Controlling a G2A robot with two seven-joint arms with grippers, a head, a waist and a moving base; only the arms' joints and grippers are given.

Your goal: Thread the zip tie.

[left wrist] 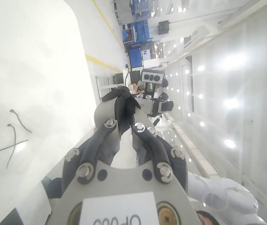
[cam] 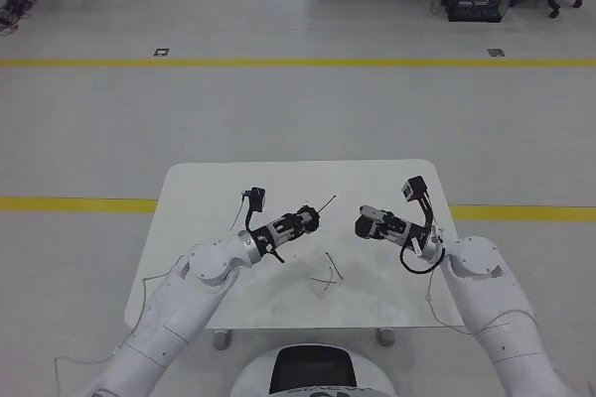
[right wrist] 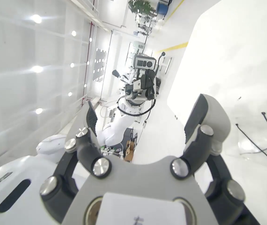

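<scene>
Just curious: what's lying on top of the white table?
Loose black zip ties lie crossed on the table; whatever the left arm and right arm cover is hidden.

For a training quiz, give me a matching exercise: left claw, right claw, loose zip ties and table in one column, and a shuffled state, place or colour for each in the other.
Things:
1. left claw
2. right claw
3. loose zip ties
4. table

States:
A. white
B. open, holding nothing
C. lying flat on the table
D. shut on a zip tie

Pairs: 1-D, 2-B, 3-C, 4-A.
</scene>
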